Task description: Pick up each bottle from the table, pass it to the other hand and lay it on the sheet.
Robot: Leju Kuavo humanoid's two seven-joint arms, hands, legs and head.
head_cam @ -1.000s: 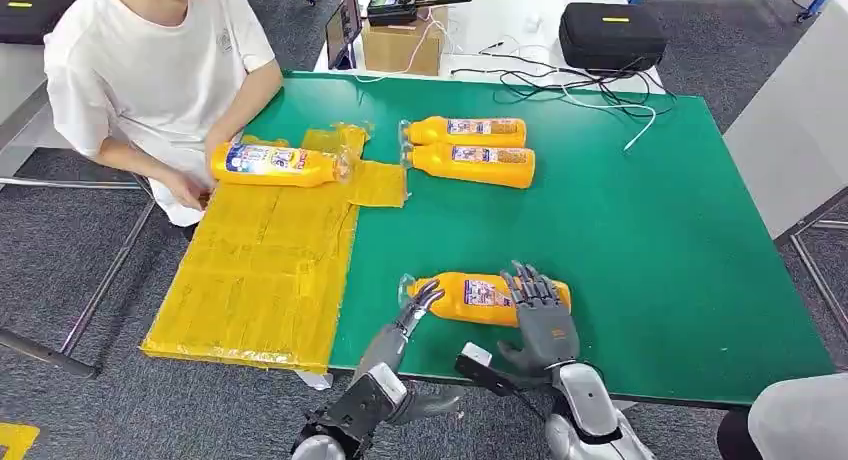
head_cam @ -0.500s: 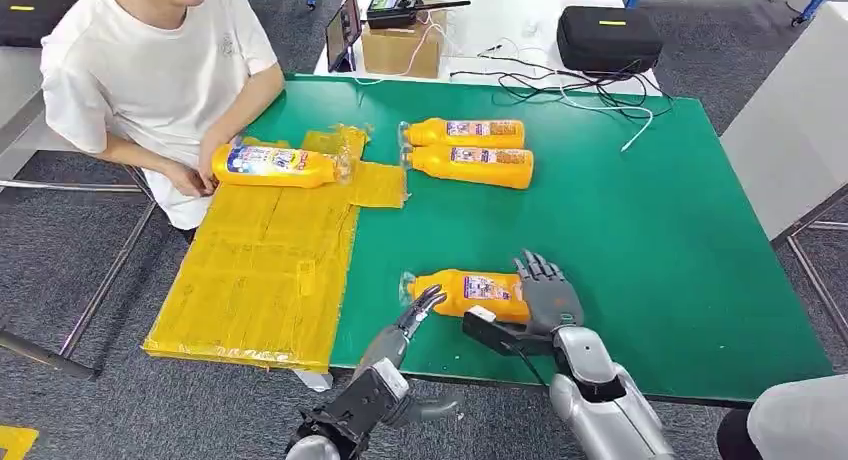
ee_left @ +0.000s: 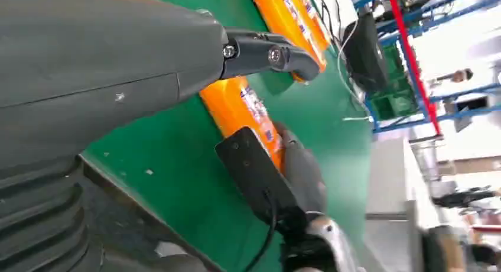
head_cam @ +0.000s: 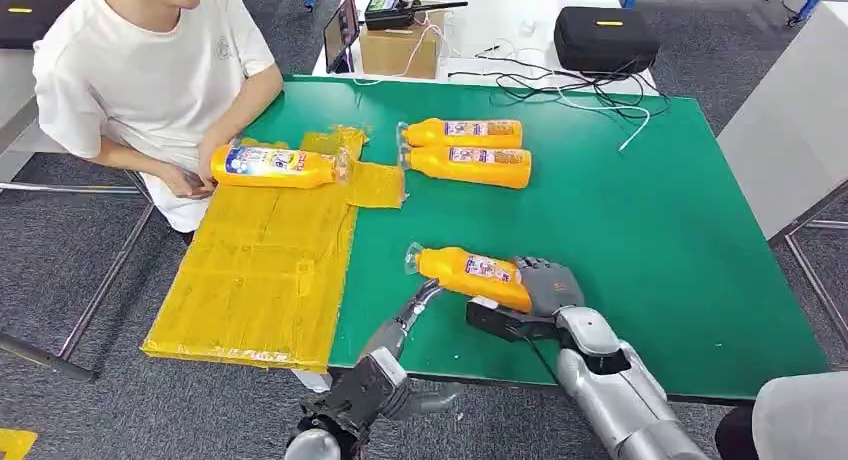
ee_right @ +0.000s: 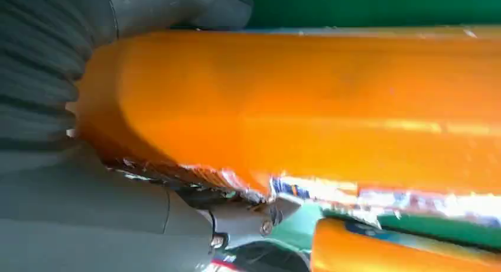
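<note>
Head view shows you the right hand [head_cam: 548, 288] grasping a bottle [head_cam: 470, 273], still lying on the green surface [head_cam: 640, 230]; your left hand [head_cam: 418, 305], released, reaches just under its neck.

held bottle [ee_right: 331, 106] blurred, cap cut off

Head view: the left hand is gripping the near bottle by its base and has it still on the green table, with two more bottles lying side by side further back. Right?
Not quite: the right hand grips the near bottle by its base, as the head view shows. The left hand is just below the bottle's neck, holding nothing. The rest stands: two more bottles lie side by side further back on the green table.
</note>
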